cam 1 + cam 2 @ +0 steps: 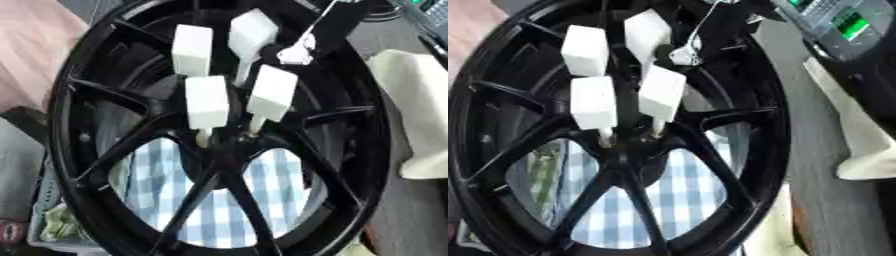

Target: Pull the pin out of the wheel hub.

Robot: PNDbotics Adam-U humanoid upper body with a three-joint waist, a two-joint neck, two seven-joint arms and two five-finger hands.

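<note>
I can't tell whether my fingers (302, 50) hold anything; I should draw a white pin (206, 102) straight out of the wheel hub (223, 150).

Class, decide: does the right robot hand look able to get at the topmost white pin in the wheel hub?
Probably yes. What seems the right robot hand shows dark at the top right, beside the topmost pin; no spoke or other pin stands between them.

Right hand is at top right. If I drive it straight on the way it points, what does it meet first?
Probably the lower right pin block, which lies down-left of the right hand. Depth is unclear, so it might pass above the block.
</note>
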